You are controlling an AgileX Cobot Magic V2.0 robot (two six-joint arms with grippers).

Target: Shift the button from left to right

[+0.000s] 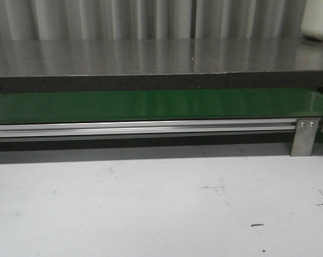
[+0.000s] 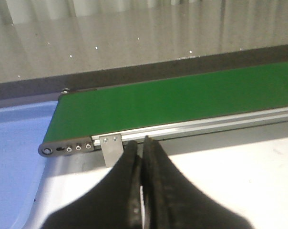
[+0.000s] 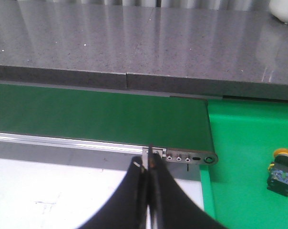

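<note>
The button (image 3: 281,171), orange-yellow cap on a black body, lies on its side on a bright green tray (image 3: 249,191) past the right end of the green belt (image 3: 96,117). It shows only in the right wrist view. My right gripper (image 3: 148,164) is shut and empty, over the white table just in front of the belt's rail, left of the button. My left gripper (image 2: 141,145) is shut and empty, in front of the belt's left end (image 2: 149,102). Neither gripper shows in the front view, where the belt (image 1: 151,104) is bare.
An aluminium rail (image 1: 140,128) with a metal bracket (image 1: 304,136) runs along the belt's front. A grey stone counter (image 1: 151,56) lies behind it, with a white object (image 1: 317,21) at the far right. A blue tray (image 2: 15,157) sits at the belt's left end.
</note>
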